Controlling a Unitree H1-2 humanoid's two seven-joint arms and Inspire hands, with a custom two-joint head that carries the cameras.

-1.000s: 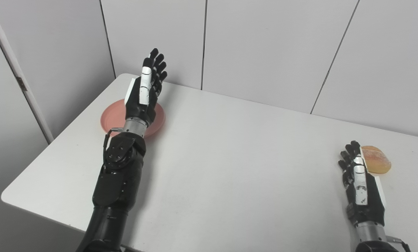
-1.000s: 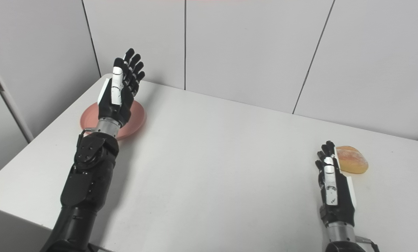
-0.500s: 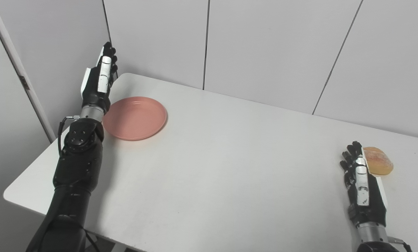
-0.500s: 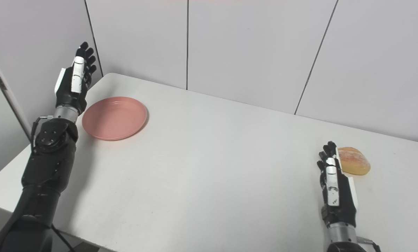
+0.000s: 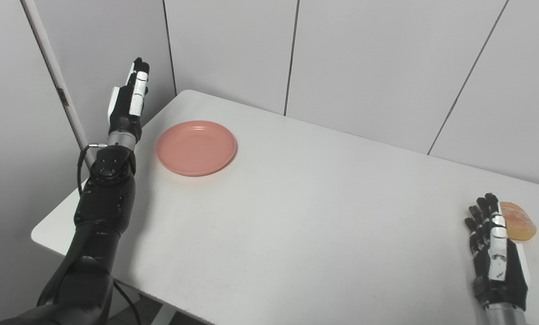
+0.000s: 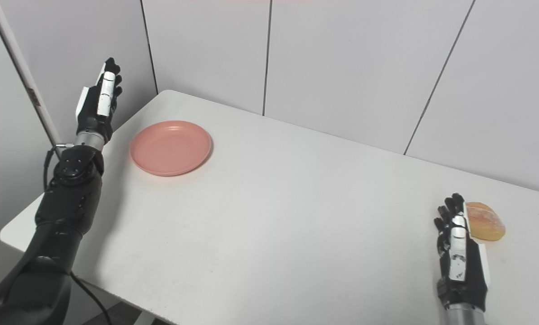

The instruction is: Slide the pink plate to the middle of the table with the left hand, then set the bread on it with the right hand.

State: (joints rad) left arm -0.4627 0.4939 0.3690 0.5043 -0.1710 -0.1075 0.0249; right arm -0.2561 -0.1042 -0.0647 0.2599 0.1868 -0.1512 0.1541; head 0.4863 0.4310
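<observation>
Pink plate (image 5: 196, 147) sits flat on the white surface (image 5: 296, 212), near the surface's far left corner, well short of the middle. Nothing on it.

Left hand (image 5: 128, 104) is raised off the surface, to the left of the plate and past the surface's left edge, apart from the plate with a clear gap. Fingers (image 5: 139, 81) straight and pointing up toward the wall panels, held close together rather than splayed; holding nothing. Forearm rises from the bottom left, crossing the near left corner of the surface.

Bread (image 6: 486, 227) lies on the surface far to the right of the plate, close to the right edge. Golden crust, rounded loaf.

Right hand (image 6: 459, 262) is low over the surface, just beside the bread on the side facing the plate. Fingers extended forward, loosely straight, empty. Its outer edge overlaps the bread in both views; can't tell whether it touches.

Bare surface between plate and bread.
</observation>
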